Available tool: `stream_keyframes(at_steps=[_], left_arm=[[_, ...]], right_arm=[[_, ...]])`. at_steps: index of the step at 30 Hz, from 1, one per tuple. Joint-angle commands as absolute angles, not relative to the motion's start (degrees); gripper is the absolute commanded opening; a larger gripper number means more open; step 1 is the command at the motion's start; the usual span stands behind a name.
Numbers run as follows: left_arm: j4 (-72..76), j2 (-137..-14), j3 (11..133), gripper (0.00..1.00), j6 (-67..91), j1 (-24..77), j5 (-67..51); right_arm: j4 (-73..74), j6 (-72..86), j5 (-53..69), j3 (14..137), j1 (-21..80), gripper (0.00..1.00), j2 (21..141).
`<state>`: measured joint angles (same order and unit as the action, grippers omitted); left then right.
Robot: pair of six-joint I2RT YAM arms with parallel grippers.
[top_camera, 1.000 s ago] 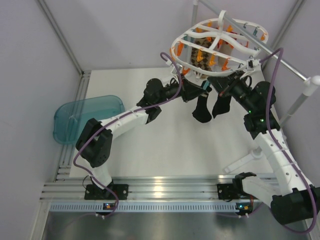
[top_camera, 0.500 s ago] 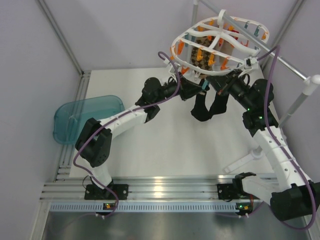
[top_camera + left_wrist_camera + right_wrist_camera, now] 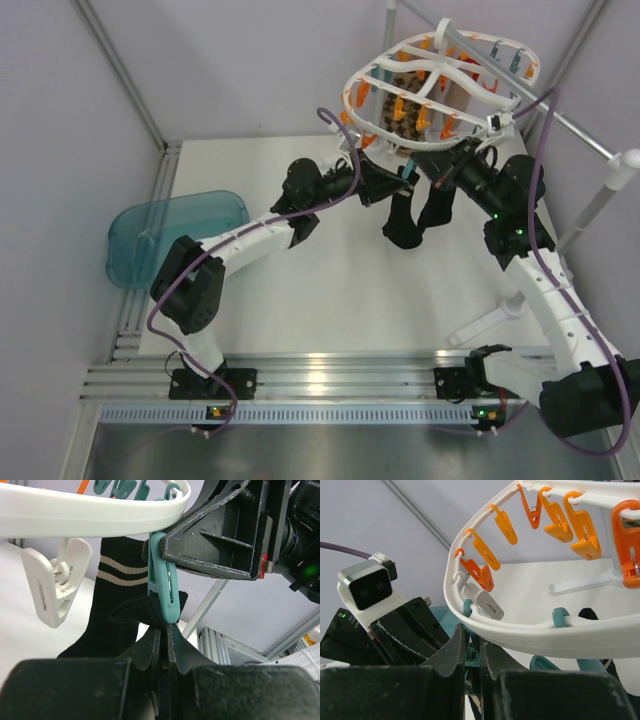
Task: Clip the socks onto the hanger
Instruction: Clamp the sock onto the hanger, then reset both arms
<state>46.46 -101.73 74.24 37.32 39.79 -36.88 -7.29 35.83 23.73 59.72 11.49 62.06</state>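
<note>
The white oval hanger (image 3: 440, 75) hangs at the back right, its rim also in the left wrist view (image 3: 100, 512) and the right wrist view (image 3: 530, 630). Two black socks hang below its near rim (image 3: 402, 222) (image 3: 437, 205). My left gripper (image 3: 163, 628) is shut on a bunched black sock (image 3: 137, 614), its edge at the mouth of a teal clip (image 3: 162, 580). The other sock (image 3: 117, 600), striped, hangs behind it. My right gripper (image 3: 475, 637) is shut on the same teal clip (image 3: 479, 655) just under the rim. Both grippers meet there in the top view (image 3: 392, 188) (image 3: 432, 178).
A brown patterned sock (image 3: 402, 115) hangs inside the hanger. A white clip (image 3: 55, 587) hangs left of the teal one. Orange clips (image 3: 560, 520) line the far rim. A teal bin (image 3: 175, 235) sits at the table's left. The grey pole stand (image 3: 598, 205) rises at the right.
The hanger's near rim and both socks have barely moved. The right arm has barely moved. Both grippers stay together at the rim.
</note>
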Motion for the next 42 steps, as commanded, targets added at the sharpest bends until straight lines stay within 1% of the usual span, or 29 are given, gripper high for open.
stream_keyframes(at_steps=[1,5,8,9,11,12,14,15,17,18,19,20,21,22,23,27,28,29,31,32,34,35,36,38,39,40,41,42], left_arm=[[53.17,-97.65,74.88,0.0,37.09,40.17,-38.5],[53.0,-97.82,75.58,0.0,37.62,40.17,-37.88],[52.74,-97.91,75.76,0.0,37.53,40.17,-37.62],[52.73,-98.0,75.85,0.0,37.53,40.17,-37.62],[52.56,-98.0,75.94,0.0,37.7,40.17,-37.62],[52.56,-98.09,75.94,0.0,37.62,40.17,-37.53],[52.38,-98.09,76.03,0.0,37.36,40.17,-37.53],[52.3,-98.17,76.03,0.0,37.44,40.08,-37.53],[52.21,-98.26,76.2,0.0,37.44,40.17,-37.53],[52.03,-98.26,76.29,0.02,37.62,40.17,-37.44],[51.77,-98.26,76.38,0.07,37.62,40.17,-37.35],[51.59,-98.35,76.38,0.24,37.62,40.17,-37.18],[51.33,-98.26,76.38,0.32,37.62,40.17,-36.74],[50.81,-98.26,76.29,0.37,37.88,40.17,-36.83],[50.45,-98.17,76.12,0.46,37.71,40.08,-37.44],[47.29,-95.46,73.31,0.6,36.22,39.2,-38.58],[45.89,-94.84,72.69,0.61,35.34,38.94,-38.76],[44.83,-94.22,71.99,0.63,34.98,38.59,-39.11],[42.9,-92.12,70.14,0.65,34.19,37.62,-39.55],[41.06,-90.46,69.35,0.66,34.02,37.18,-39.55],[39.21,-88.69,67.07,0.68,33.49,35.6,-39.81],[37.29,-87.72,66.28,0.7,33.14,35.07,-39.81],[35.61,-85.71,64.79,0.76,32.0,33.94,-39.99],[29.14,-82.73,63.64,0.81,30.24,32.01,-40.86],[26.39,-81.57,63.02,0.91,27.97,31.3,-41.04],[23.5,-80.34,62.84,0.98,26.64,30.51,-40.96],[17.03,-77.98,62.58,0.98,25.24,28.76,-40.87],[14.09,-76.83,62.23,0.98,22.61,27.78,-40.7]], right_arm=[[-6.86,36.21,25.05,61.35,11.25,0.0,62.32],[-6.5,35.42,26.19,61.35,11.25,0.0,62.14],[-6.07,35.07,26.89,61.35,11.16,0.15,61.96],[-5.98,35.07,26.89,61.43,11.25,0.24,62.05],[-5.63,34.98,26.81,61.44,11.34,0.31,61.96],[-5.45,34.98,26.81,61.61,11.25,0.36,61.96],[-5.27,34.98,26.81,61.79,11.25,0.4,62.22],[-5.27,34.98,26.81,61.79,11.25,0.45,62.23],[-5.27,35.07,26.89,61.79,11.25,0.49,62.14],[-5.19,35.07,26.98,61.79,11.25,0.53,62.14],[-5.27,35.07,26.98,61.79,11.34,0.55,62.05],[-5.27,35.07,26.98,61.79,11.25,0.57,61.96],[-5.19,35.07,26.98,61.79,11.25,0.6,61.96],[-5.19,34.89,26.98,61.79,11.25,0.61,61.88],[-5.1,34.81,26.9,61.87,11.25,0.63,61.96],[-3.52,33.14,26.19,61.88,11.34,0.68,61.35],[-3.17,32.7,26.1,61.88,11.25,0.7,61.09],[-2.99,32.35,26.02,61.53,11.25,0.74,60.74],[-1.76,30.42,25.93,61.26,11.34,0.78,59.68],[-1.32,29.89,25.75,61.0,11.25,0.82,59.16],[-0.01,28.31,24.7,60.82,11.25,0.85,57.84],[2.0,27.78,24.44,60.47,11.16,0.88,57.31],[2.63,26.82,24.0,60.21,11.16,0.91,56.17],[4.82,25.84,23.65,59.16,11.16,0.98,54.85],[5.44,24.97,23.38,58.72,11.16,1.0,53.63],[6.23,24.53,23.2,57.75,11.16,1.0,52.83],[7.72,24.09,23.03,57.22,11.16,1.0,52.13],[8.6,22.86,22.85,56.69,11.08,1.0,50.38]])
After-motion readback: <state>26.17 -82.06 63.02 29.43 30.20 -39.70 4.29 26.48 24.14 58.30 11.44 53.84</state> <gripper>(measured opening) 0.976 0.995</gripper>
